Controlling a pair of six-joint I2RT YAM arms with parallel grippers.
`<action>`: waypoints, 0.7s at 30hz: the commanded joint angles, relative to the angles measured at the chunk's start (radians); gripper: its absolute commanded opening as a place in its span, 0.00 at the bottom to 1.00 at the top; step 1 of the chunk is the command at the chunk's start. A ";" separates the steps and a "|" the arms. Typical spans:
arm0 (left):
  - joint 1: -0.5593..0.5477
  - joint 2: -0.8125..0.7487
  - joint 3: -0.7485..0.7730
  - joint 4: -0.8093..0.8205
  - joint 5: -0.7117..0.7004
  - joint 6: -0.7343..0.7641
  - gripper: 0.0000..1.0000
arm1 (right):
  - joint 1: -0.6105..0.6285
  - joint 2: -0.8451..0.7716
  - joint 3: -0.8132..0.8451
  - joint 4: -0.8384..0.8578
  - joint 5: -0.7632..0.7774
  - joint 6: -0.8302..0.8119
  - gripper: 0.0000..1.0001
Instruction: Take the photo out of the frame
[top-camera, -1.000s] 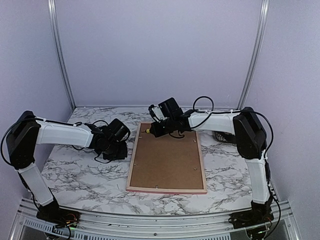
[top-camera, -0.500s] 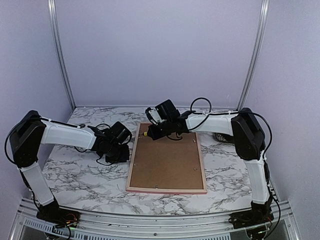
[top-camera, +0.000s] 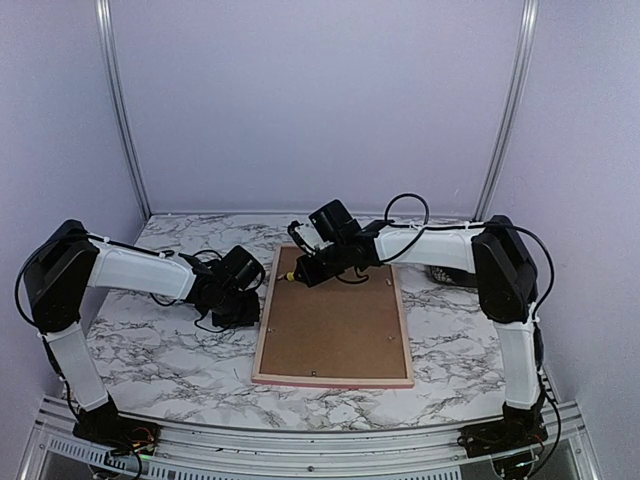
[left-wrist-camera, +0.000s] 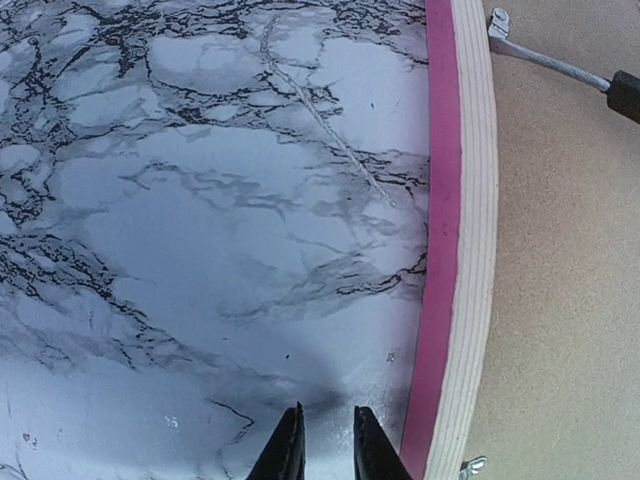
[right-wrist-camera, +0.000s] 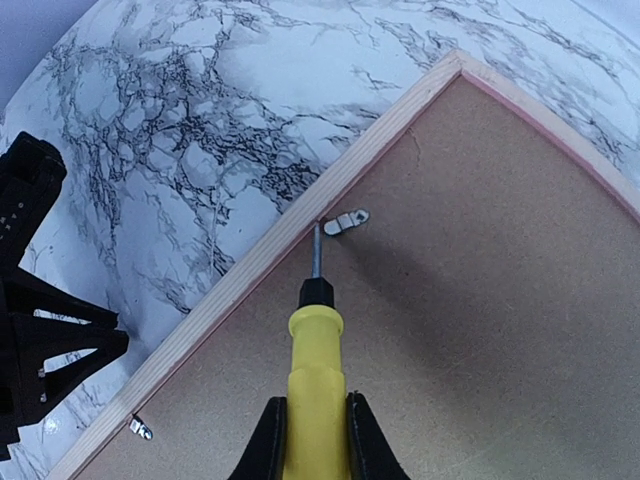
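Note:
The pink frame (top-camera: 262, 335) lies face down on the marble table, its brown backing board (top-camera: 335, 320) facing up. The photo is hidden under the board. My right gripper (top-camera: 314, 266) is shut on a yellow screwdriver (right-wrist-camera: 316, 360). The screwdriver's tip sits at the frame's inner left edge, right beside a metal clip (right-wrist-camera: 346, 221) near the far left corner. My left gripper (left-wrist-camera: 327, 430) is low over the table just left of the frame's pink side (left-wrist-camera: 445, 250). Its jaws stand a narrow gap apart with nothing between them.
A second metal clip (right-wrist-camera: 140, 429) sits further along the frame's left edge. A small dark object (top-camera: 440, 272) lies on the table behind the right forearm. Purple walls close in the back and sides.
My right gripper has moved toward the near side with the screwdriver, bringing the tip to the frame's left edge by the clip. My left gripper has moved down, closer to the table.

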 joint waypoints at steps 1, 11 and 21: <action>-0.003 0.014 0.021 0.013 0.006 -0.001 0.17 | 0.016 -0.046 -0.020 -0.107 -0.021 -0.020 0.00; -0.004 0.009 0.018 0.014 0.015 0.003 0.14 | 0.036 -0.116 -0.061 -0.142 -0.019 -0.013 0.00; -0.003 -0.001 0.011 0.016 0.019 -0.003 0.12 | 0.129 -0.151 -0.155 -0.133 -0.057 -0.004 0.00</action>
